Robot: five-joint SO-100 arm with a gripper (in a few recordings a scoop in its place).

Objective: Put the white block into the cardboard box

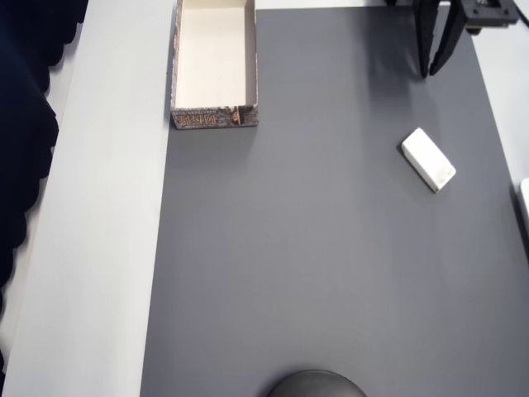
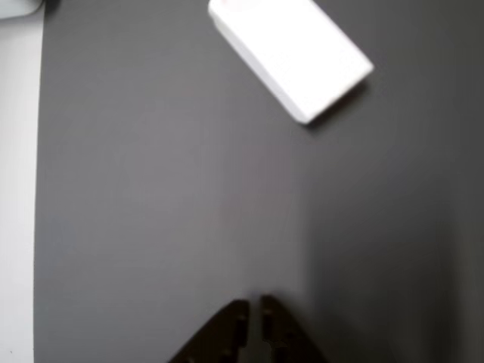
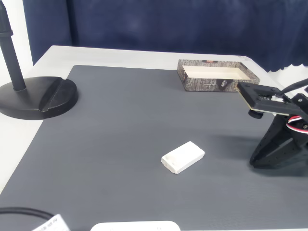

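One mat: grey mat is carrying everything.
Box: cardboard box is sitting far left in the overhead view.
Gripper: gripper is hovering nearly closed, empty.
Block: white block is lying diagonally just near-side of the gripper.

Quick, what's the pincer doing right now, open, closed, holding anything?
Pincer: closed, holding nothing; the white block lies apart from it on the mat.

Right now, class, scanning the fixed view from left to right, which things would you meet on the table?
Black round stand base → white block → cardboard box → gripper.
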